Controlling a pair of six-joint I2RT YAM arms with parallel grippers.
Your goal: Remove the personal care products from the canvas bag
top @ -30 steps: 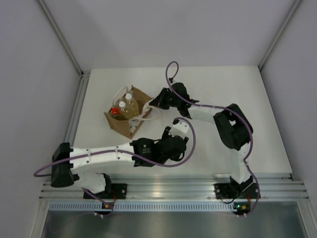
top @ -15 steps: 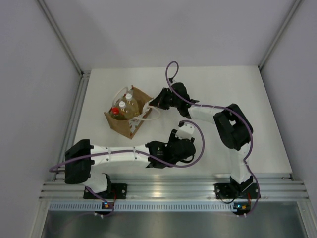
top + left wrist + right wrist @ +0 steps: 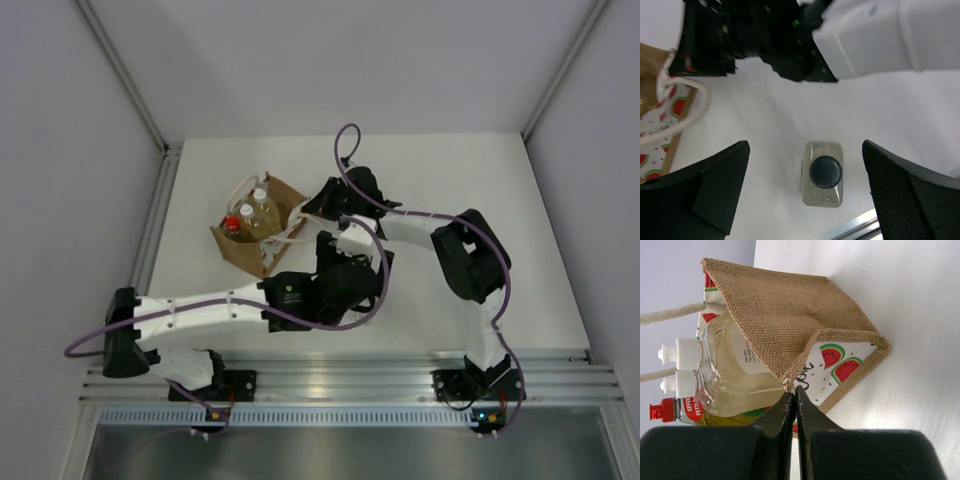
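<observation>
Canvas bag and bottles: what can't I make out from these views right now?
- Top view: the left arm hides the clear squarish dark-capped bottle; only the left wrist shows it.
- Right wrist: whether the shut right jaws pinch the tan burlap bag's rim; their tips cover it.
- Right wrist: the red-capped yellow bottle, partly behind the black jaws.

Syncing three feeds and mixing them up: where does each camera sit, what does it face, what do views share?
Top external: above and behind, facing down at the table; left arm and right arm show, bases lowest.
Left wrist: on the left arm, facing down past the open left gripper at the clear bottle.
Right wrist: on the right arm, facing the canvas bag, right gripper shut on its rim.
Shared: all show the canvas bag.
</observation>
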